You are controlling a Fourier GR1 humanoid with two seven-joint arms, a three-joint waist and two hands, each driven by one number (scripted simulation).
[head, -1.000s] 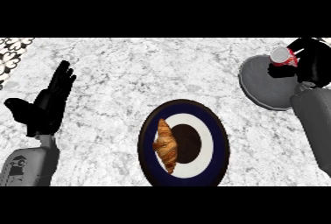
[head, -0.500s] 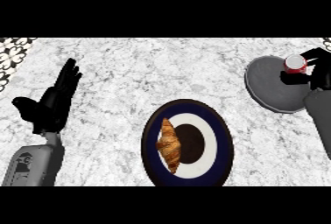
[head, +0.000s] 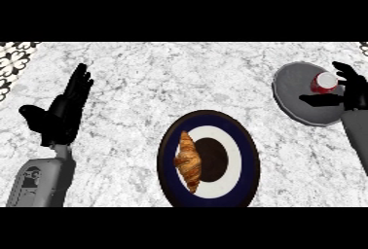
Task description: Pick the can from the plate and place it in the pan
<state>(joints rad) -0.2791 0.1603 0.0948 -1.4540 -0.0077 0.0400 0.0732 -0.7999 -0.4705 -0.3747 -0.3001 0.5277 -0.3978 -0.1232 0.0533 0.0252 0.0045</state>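
Head view, looking down on the marble tabletop (head: 144, 78). The can (head: 325, 82), red with a pale top, stands upright in the grey pan (head: 291, 90) at the right side, its long axis pointing towards the viewer so that mainly the lid shows; it sits in the pan's upper right part, near the rim. The right hand (head: 354, 95) lies just beside it on the right, over the pan's edge, with fingers spread and the thumb held out across the pan below the can, so the can stands in the opening between thumb and fingers. A gap shows between thumb and can; contact on the finger side cannot be settled. The hand reads as spread, not curled round the can. Judged from this layout, the placing is done or all but done, and the coming move turns on the can lying to the left of the palm: drawing the hand off to the right would clear it, whereas an upward sweep of the thumb could tip it. The plate (head: 250, 168), dark-rimmed with a white ring, lies at the centre, well apart from the pan; it carries a croissant (head: 188, 160) on its left half and no can. The left hand (head: 61, 112) rests open at the left edge, fingers up, far from the can
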